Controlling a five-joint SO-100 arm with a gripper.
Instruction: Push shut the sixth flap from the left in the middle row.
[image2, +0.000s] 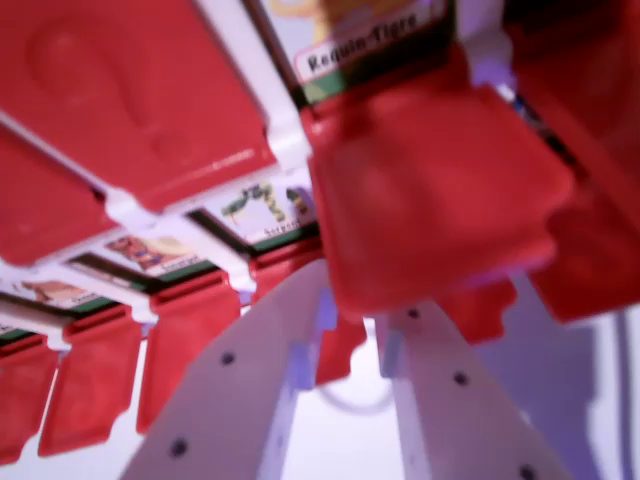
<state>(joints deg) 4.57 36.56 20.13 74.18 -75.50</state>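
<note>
The wrist view sits very close to a board of red flaps in white frames. One large red flap (430, 200) fills the centre right, blurred and tilted out of its frame. Above it shows a picture card labelled "Requin-Tigre" (370, 45). My gripper (358, 315) comes up from the bottom edge, its two white fingers (250, 400) standing slightly apart. The tips lie at the lower edge of the large flap, and nothing is held between them. Whether the tips touch the flap is unclear.
A shut red flap (130, 90) covers the upper left. A snake card (265, 210) and an animal card (150, 250) show in open frames, with their flaps (190, 330) hanging below. More red flaps (590, 230) crowd the right edge.
</note>
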